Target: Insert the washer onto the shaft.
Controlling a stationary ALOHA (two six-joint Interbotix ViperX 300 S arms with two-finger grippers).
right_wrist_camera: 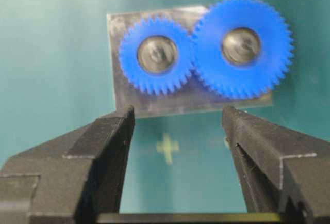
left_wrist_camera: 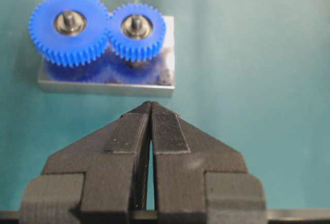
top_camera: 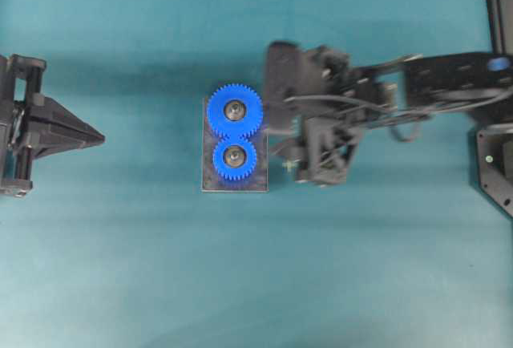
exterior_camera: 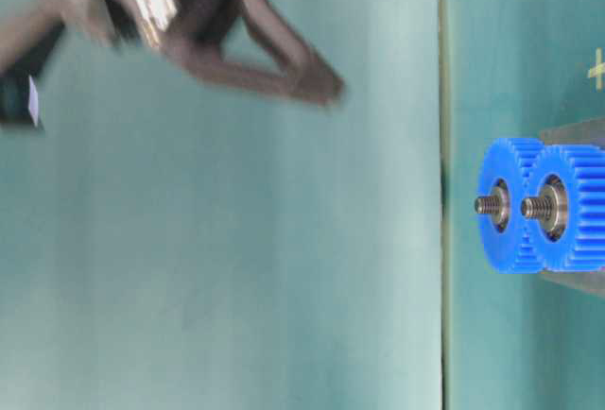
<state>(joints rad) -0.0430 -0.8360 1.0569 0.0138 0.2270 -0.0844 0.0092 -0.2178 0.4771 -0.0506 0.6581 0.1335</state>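
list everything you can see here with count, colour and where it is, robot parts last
large gear: one, blue, on the far end of the plate, meshed with the small gear
small gear: one, blue, on the near end of the plate
shafts: two, metal, threaded, one through each gear's centre, each with a metal ring around its base
base plate: one, grey metal, mid-table under both gears
cross marks: two, pale yellow, on the table beside the plate
table: one, teal surface
left gripper: one, black, shut, short of the plate
right gripper: one, black, open, empty, raised beside the plate
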